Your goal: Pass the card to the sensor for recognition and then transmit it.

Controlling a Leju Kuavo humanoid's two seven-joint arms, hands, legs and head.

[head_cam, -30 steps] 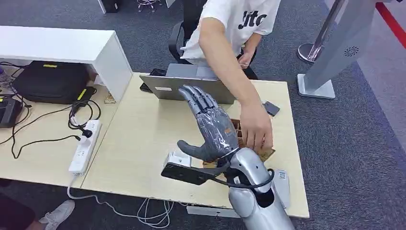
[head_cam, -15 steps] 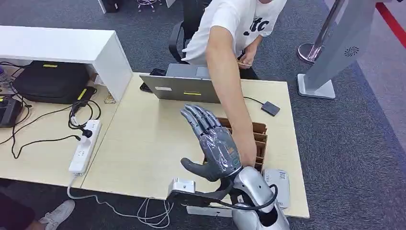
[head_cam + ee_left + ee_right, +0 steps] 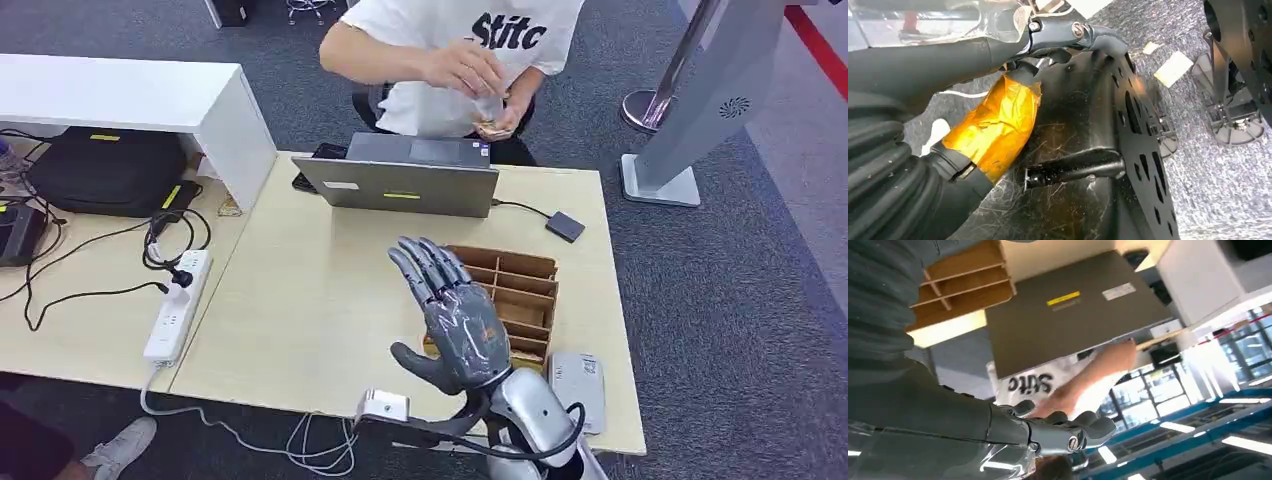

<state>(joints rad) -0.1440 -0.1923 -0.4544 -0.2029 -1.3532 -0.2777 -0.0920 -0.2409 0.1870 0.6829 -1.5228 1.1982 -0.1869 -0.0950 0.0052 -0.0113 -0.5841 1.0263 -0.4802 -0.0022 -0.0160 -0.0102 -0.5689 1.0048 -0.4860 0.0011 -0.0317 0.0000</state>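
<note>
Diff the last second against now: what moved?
The person's arm left the brown slotted cardboard organizer and pulled back to their chest, both hands together. The right robot hand, open and raised, drifted slightly toward the robot. Grey laptop and white card reader unchanged.

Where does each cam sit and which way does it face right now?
Head view: high on the body, looking forward and down at the table; the raised right hand shows.
Left wrist view: on the hanging left arm, facing carpet floor and dark body parts.
Right wrist view: behind the right hand, turned, facing the laptop and the person.
Shared: head and right wrist views both show laptop, wooden divider box and person.
</note>
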